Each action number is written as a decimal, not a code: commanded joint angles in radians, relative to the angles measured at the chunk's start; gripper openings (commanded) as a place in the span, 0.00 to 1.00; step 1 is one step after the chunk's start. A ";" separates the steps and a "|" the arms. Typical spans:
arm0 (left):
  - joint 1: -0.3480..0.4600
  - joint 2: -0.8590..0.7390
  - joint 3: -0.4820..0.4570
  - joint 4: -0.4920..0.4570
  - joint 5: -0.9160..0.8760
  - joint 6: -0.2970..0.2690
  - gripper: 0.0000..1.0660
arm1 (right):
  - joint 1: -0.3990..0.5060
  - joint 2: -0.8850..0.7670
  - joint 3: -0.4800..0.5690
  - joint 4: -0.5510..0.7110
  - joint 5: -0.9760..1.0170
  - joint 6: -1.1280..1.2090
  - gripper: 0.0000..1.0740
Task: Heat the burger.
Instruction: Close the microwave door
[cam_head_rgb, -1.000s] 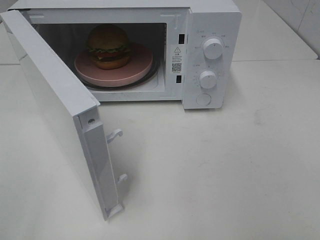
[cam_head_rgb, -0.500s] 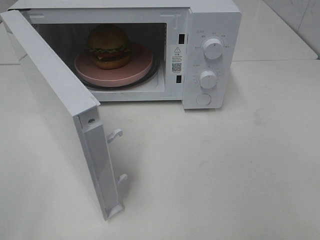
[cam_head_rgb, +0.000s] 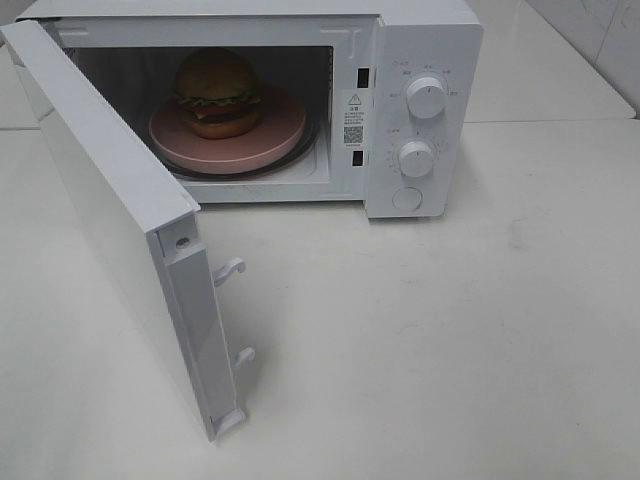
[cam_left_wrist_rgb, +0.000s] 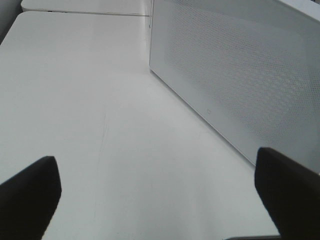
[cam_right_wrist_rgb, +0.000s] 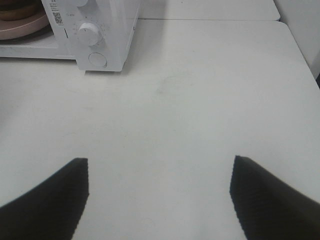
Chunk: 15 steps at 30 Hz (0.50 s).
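Two grippers hang well above the bare white tabletop (cam_head_rgb: 450, 350), neither holding anything. The left gripper (cam_left_wrist_rgb: 155, 170) has its jaws spread wide, with only tabletop between them. The right gripper (cam_right_wrist_rgb: 160, 165) is also parted, a little less widely, and empty.

Just ahead of the left gripper, on its microwave side, stands the swung-out door (cam_left_wrist_rgb: 240, 75), showing its dotted outer face. The door's long edge runs away from the gripper toward the hinge.

Farther ahead of the right gripper, well apart from it, is the front of the microwave (cam_head_rgb: 420, 60), with its lower knob (cam_right_wrist_rgb: 89, 33) and a round button (cam_right_wrist_rgb: 97, 60) facing it. A sliver of the pink plate (cam_right_wrist_rgb: 20, 30) shows beyond.

The burger (cam_head_rgb: 217, 93) sits upright on that plate inside the open cavity, beyond the door from the left gripper and farthest from both.

With the burger already loaded, the next move is probably closing the door. The left arm is nearer for that and would push on the outer face, swinging it toward the cavity. The right arm is better placed for the knobs afterward.
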<state>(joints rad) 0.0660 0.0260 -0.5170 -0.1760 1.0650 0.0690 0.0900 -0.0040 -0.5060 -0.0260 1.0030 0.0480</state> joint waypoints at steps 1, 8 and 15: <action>0.000 -0.004 0.002 -0.005 0.000 -0.004 0.92 | -0.005 -0.028 0.003 -0.003 -0.008 -0.007 0.70; 0.000 -0.004 0.002 -0.005 0.000 -0.004 0.92 | -0.005 -0.028 0.003 -0.003 -0.008 -0.007 0.70; 0.000 -0.004 0.002 -0.005 0.000 -0.004 0.92 | -0.005 -0.028 0.003 -0.003 -0.008 -0.006 0.70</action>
<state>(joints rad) 0.0660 0.0260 -0.5170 -0.1760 1.0650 0.0690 0.0900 -0.0040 -0.5060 -0.0260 1.0030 0.0480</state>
